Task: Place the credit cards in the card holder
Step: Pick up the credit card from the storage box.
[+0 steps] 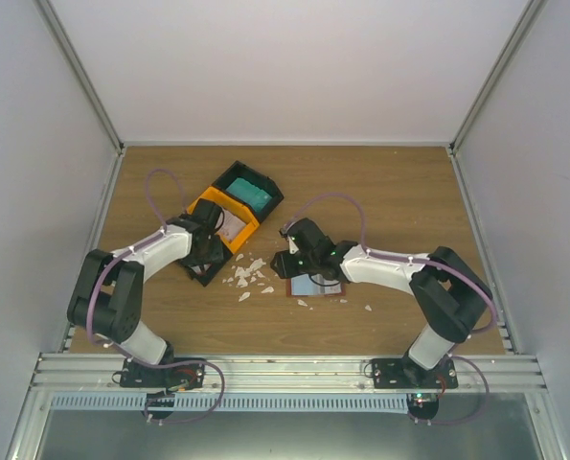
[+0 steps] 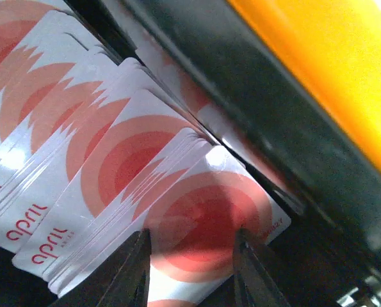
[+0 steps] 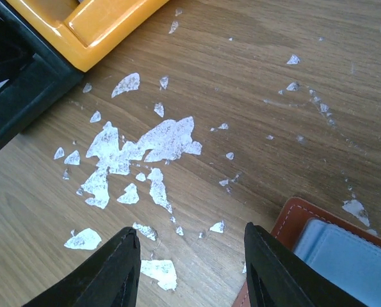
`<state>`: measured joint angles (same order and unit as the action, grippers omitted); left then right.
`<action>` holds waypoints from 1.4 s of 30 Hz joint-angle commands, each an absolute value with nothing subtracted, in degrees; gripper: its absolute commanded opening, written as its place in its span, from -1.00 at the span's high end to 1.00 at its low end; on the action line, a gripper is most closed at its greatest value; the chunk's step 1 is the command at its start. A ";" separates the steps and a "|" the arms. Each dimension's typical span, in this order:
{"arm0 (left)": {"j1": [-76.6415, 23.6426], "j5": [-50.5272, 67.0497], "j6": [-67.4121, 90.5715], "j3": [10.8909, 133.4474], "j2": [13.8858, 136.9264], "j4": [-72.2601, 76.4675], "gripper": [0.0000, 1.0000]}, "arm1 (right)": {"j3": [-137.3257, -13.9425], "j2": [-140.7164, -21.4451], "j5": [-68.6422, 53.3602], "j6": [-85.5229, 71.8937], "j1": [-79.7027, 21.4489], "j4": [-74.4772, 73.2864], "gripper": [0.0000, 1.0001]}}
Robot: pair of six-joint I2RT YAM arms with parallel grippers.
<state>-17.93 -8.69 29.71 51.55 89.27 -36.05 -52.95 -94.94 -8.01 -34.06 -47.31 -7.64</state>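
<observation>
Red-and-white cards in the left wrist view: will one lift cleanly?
Probably slippery: the glossy red-and-white plastic cards lie fanned, overlapping. Likely stiff and light: thin edges look straight. The open left gripper may drag neighbours along.

We see white credit cards (image 2: 196, 224) printed with concentric red-orange rings and red lettering, a black-and-orange tray (image 1: 211, 199), teal cards (image 1: 250, 195), a reddish-brown card holder (image 3: 292, 214), a pale blue card (image 3: 344, 259), and white scraps (image 3: 158, 141) speckling the wood-grained brown bench (image 1: 390, 192).
</observation>
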 commanded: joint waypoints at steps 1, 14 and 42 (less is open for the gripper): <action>-17.66 -5.22 25.87 52.69 90.40 -31.39 0.23 | -53.76 -96.27 -8.70 -33.38 -47.90 -5.74 0.07; -18.06 -4.97 20.83 55.30 91.85 -31.48 0.06 | -53.46 -96.87 -8.10 -33.91 -47.90 -6.22 0.06; -20.46 -6.72 21.46 58.18 94.76 -36.25 0.10 | -52.32 -96.86 -8.11 -34.80 -48.08 -6.50 0.06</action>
<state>-19.68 -9.26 20.80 57.91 96.53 -35.42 -52.95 -96.49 -8.23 -34.37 -47.53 -6.76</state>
